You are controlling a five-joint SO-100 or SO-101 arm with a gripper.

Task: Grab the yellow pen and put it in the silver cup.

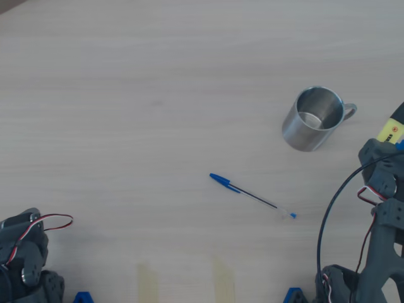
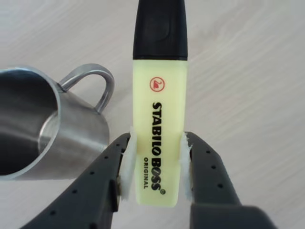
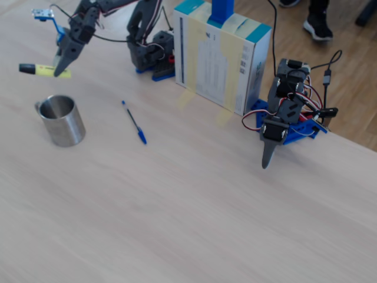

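Observation:
My gripper (image 2: 157,167) is shut on the yellow pen (image 2: 159,129), a fluorescent highlighter with a black cap, its lower body pinched between both white pads. In the fixed view the gripper (image 3: 61,69) holds the pen (image 3: 46,71) about level in the air, above and behind the silver cup (image 3: 61,121). The cup stands upright and empty on the table. In the wrist view the cup (image 2: 43,129) is just left of the pen, its handle next to the pen's body. In the overhead view the pen (image 1: 392,129) shows at the right edge, right of the cup (image 1: 314,120).
A thin blue-capped ballpoint pen (image 1: 251,196) lies on the wooden table in front of the cup. A second idle arm (image 3: 284,115) stands at the table's edge beside a taped cardboard box (image 3: 221,56). The held arm's base (image 3: 152,50) is next to the box.

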